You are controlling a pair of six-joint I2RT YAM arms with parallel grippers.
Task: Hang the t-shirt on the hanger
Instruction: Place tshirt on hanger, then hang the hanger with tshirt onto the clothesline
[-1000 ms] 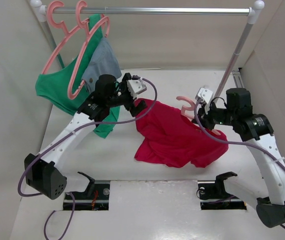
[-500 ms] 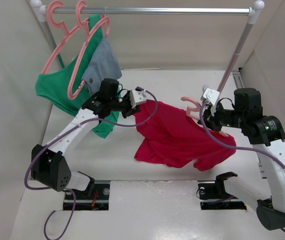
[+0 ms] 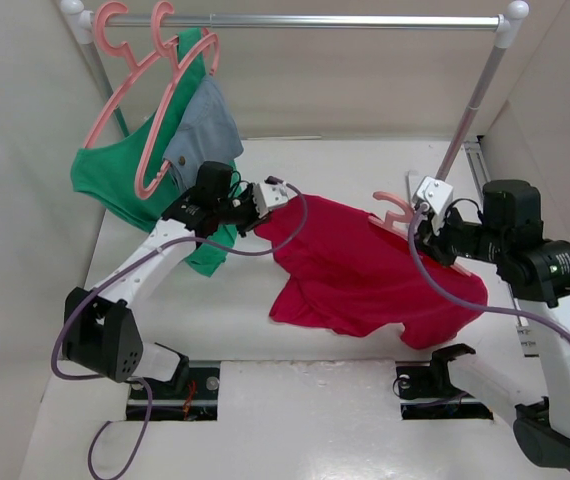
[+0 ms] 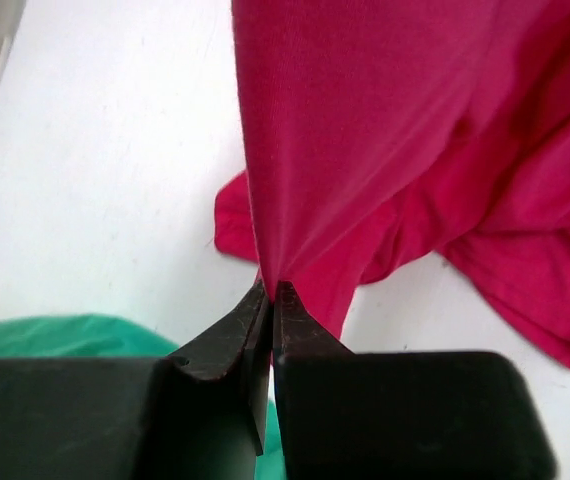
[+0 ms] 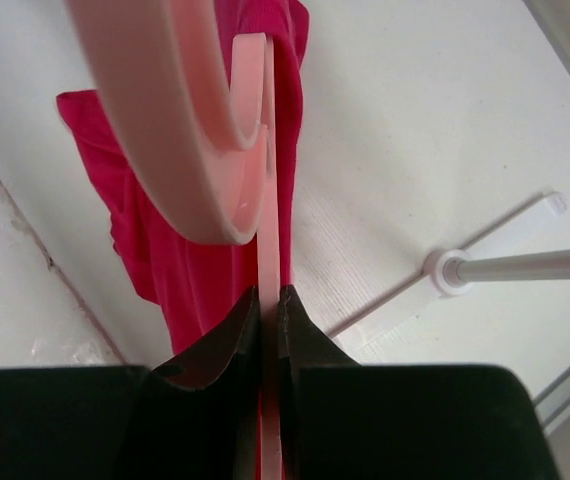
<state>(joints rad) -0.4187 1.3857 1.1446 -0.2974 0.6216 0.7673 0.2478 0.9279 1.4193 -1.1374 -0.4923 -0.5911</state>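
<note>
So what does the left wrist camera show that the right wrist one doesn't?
Only the left wrist view: the left claw pinched shut on a fold of the red t-shirt, and a bit of green garment at the lower left.
Only the right wrist view: the right claw shut on the thin bar of the pink hanger, its curled hook up close, and the clothes rail's metal leg.
Both: the red t-shirt and the white table.

Green garment (image 3: 105,180) crowds the left; table (image 3: 345,165) beyond t-shirt (image 3: 355,270) open.
</note>
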